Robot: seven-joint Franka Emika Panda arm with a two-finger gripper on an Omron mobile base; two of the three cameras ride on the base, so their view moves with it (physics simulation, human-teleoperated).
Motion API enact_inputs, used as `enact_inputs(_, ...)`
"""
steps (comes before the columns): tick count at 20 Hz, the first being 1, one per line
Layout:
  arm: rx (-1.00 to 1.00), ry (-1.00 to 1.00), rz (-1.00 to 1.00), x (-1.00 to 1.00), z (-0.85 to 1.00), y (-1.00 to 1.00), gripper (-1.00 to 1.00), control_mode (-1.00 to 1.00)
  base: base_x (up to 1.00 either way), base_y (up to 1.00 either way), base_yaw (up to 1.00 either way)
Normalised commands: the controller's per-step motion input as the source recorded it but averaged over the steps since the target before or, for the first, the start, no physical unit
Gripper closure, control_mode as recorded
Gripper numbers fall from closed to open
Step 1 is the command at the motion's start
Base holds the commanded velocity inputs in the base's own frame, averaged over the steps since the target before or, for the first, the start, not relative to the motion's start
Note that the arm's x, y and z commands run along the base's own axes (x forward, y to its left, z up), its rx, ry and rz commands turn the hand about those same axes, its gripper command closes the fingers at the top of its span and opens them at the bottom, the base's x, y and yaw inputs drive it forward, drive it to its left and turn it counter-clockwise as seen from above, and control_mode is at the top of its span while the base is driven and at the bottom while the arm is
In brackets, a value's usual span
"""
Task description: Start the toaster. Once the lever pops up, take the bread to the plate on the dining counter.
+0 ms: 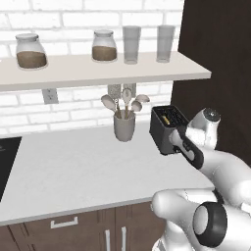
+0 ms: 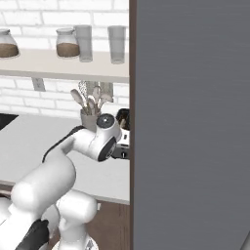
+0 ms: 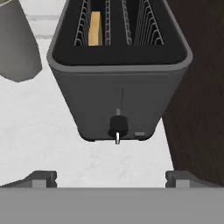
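The black toaster (image 3: 120, 65) stands on the white worktop by a dark wall panel, also seen in the left base view as the toaster (image 1: 165, 123). The bread (image 3: 94, 29) stands on edge in its left slot, sunk low so only a golden strip shows. The toaster's lever (image 3: 117, 126) sits at the bottom of its track on the narrow end face. My gripper (image 3: 112, 179) is open, level with that end face and a short way back from it, fingertips (image 3: 43, 178) wide apart and touching nothing. The plate and the dining counter are out of view.
A grey utensil crock (image 1: 124, 125) with wooden spoons stands just left of the toaster. A shelf (image 1: 98, 68) with jars and glasses hangs above. The dark tall panel (image 2: 190, 122) closes off the right side. A black cooktop edge (image 1: 6, 162) lies at the far left.
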Motion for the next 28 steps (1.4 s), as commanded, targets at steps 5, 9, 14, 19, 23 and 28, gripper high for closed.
enact_inputs(5,0.00,-0.09,-0.05,-0.39,1.00,0.04,-1.00,-1.00,0.00,0.00,0.00)
enact_inputs(9,0.00,0.03,-0.01,-0.28,1.00,0.11,-1.00,-1.00,0.00,0.00,0.00)
enact_inputs(14,0.00,0.18,0.00,-0.30,1.00,0.17,-1.00,-1.00,0.00,0.00,0.00)
enact_inputs(19,0.00,0.16,0.00,-0.37,0.92,0.27,-1.00,-1.00,0.00,0.00,0.00)
enact_inputs(23,0.00,0.01,0.00,-0.46,0.67,0.27,-1.00,-1.00,0.00,0.00,0.00)
enact_inputs(28,-0.01,-0.08,0.00,-0.42,0.36,0.26,-1.00,-1.00,0.00,0.00,0.00)
